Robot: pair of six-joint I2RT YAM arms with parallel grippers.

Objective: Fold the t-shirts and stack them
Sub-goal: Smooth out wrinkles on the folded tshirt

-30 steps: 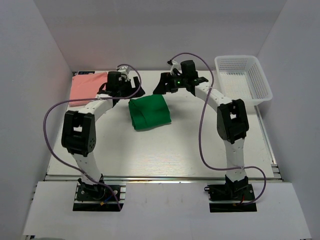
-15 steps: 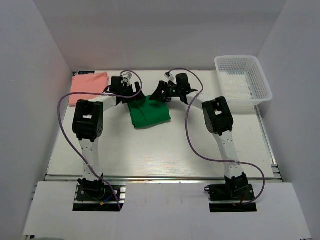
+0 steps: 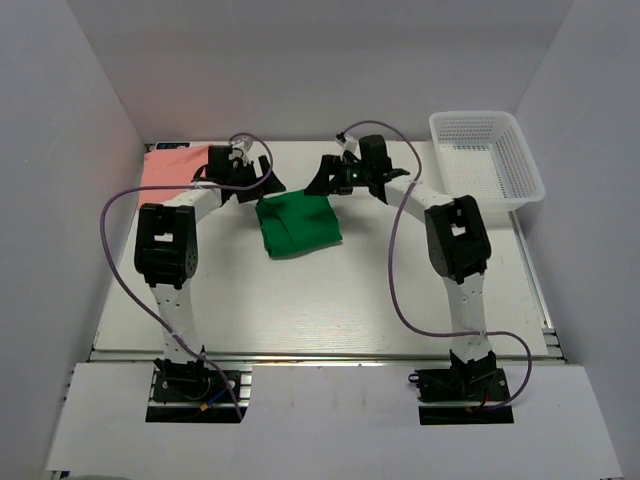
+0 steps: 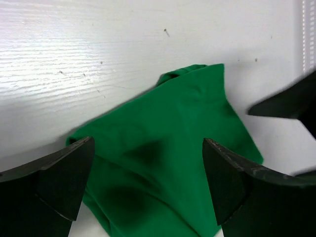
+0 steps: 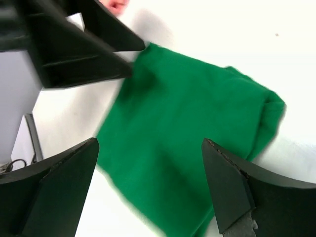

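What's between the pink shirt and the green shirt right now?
The left gripper hangs there, between pink shirt and green shirt; the top view shows it.

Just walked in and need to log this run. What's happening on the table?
Two robot arms are working on t-shirts. The left gripper and right gripper hover open over the folded green t-shirt, holding nothing. The pink t-shirt lies apart at the far-left corner; the two are not yet stacked.
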